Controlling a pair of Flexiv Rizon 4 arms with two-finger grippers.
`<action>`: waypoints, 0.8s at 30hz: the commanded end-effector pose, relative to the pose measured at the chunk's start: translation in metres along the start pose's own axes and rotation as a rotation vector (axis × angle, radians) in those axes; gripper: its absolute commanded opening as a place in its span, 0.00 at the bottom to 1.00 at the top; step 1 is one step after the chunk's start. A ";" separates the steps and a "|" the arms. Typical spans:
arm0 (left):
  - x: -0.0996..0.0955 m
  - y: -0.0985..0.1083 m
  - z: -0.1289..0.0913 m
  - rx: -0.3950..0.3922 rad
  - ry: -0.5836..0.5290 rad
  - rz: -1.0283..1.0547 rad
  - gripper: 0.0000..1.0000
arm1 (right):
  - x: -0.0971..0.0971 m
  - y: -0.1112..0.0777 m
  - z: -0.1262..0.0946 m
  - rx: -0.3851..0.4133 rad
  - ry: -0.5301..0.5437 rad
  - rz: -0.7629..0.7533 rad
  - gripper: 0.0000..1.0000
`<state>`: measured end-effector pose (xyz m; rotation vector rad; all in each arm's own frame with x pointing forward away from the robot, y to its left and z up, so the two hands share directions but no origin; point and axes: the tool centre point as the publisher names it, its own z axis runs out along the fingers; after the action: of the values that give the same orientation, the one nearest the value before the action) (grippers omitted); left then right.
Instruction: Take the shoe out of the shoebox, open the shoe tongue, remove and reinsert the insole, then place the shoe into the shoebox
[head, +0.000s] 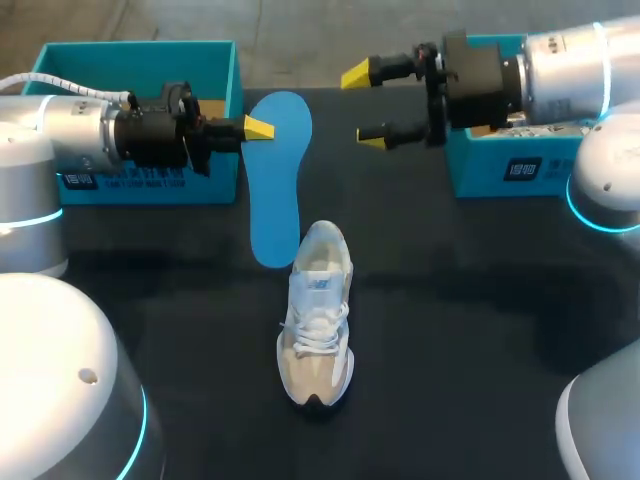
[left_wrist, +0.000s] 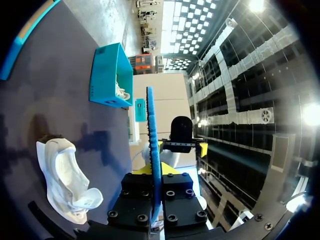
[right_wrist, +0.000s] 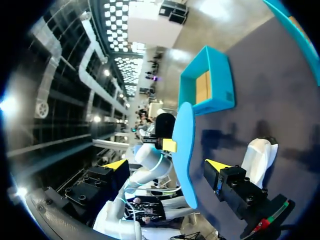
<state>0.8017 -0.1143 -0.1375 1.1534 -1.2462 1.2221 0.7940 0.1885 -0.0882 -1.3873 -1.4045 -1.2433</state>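
Note:
My left gripper (head: 250, 128) is shut on the edge of a blue insole (head: 276, 185), holding it above the table. In the left wrist view the insole (left_wrist: 152, 145) stands edge-on between the fingers of the left gripper (left_wrist: 155, 172). A white and beige shoe (head: 318, 315) lies on the black table, toe toward the front, just below the insole's lower end. My right gripper (head: 362, 105) is open to the right of the insole, apart from it. In the right wrist view the insole (right_wrist: 184, 150) is ahead of the right gripper (right_wrist: 167, 167), with the shoe (right_wrist: 257, 160) beside it.
A teal shoebox (head: 140, 70) stands at the back left behind my left arm. A second teal box (head: 500, 165) sits at the back right under my right arm; it is the teal box (left_wrist: 107, 75) with something white inside in the left wrist view.

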 end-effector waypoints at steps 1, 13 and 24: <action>0.000 0.001 0.000 0.001 -0.003 0.000 0.00 | -0.004 -0.004 0.001 -0.009 0.101 0.000 1.00; 0.000 0.001 0.000 0.001 -0.003 0.000 0.00 | -0.004 -0.004 0.001 -0.009 0.101 0.000 1.00; 0.017 -0.001 -0.003 0.032 0.048 0.334 0.00 | -0.004 -0.004 0.001 -0.009 0.101 0.000 1.00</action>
<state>0.8039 -0.1136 -0.1223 1.0111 -1.3738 1.3963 0.7900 0.1865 -0.0928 -1.3080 -1.3303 -1.3041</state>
